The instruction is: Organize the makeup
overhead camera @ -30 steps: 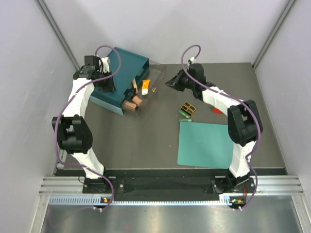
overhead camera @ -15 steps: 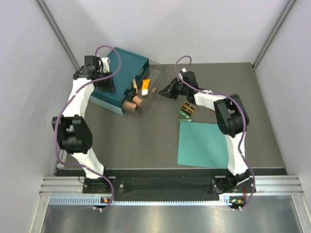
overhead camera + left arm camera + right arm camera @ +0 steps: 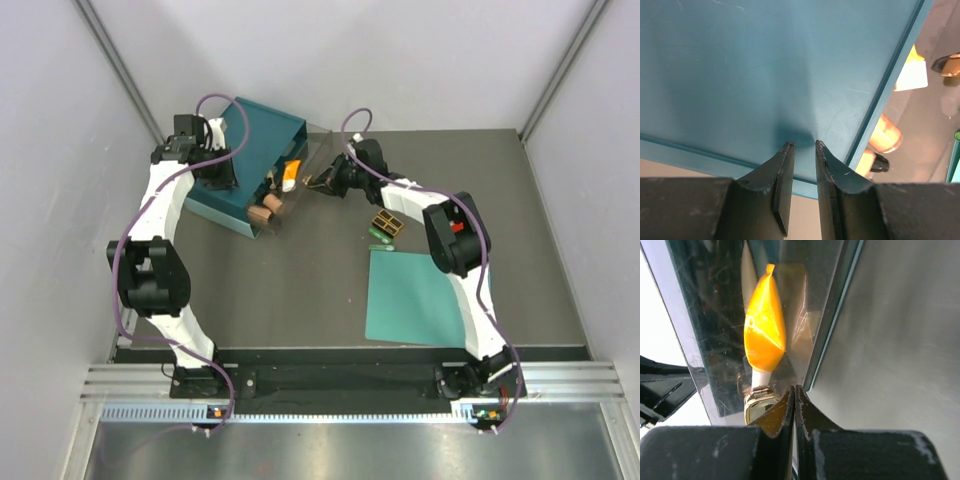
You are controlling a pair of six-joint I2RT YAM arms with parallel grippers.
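Note:
The makeup is split between two places. An orange tube (image 3: 288,178) and tan-brown bottles (image 3: 265,207) lie in a clear drawer (image 3: 300,165) that juts from a teal box (image 3: 250,140). A dark palette (image 3: 388,223) and a slim green tube (image 3: 380,246) lie on the table. My right gripper (image 3: 322,183) is shut, empty, with its tips against the drawer's clear front (image 3: 835,340); the orange tube (image 3: 765,335) and a beige stick (image 3: 757,407) show just behind it. My left gripper (image 3: 804,145) stands slightly open with nothing between its fingers, tips down on the teal box top (image 3: 765,65).
A flat teal mat (image 3: 417,297) lies on the table at the right, near the palette. The teal box sits at the back left against the wall. In the left wrist view, bottles (image 3: 885,140) and the tube's white end (image 3: 912,75) show past the box edge.
My right gripper has swung left from the table's middle to the drawer front, and the clear drawer has slid further into the teal box. The left arm has stayed put.

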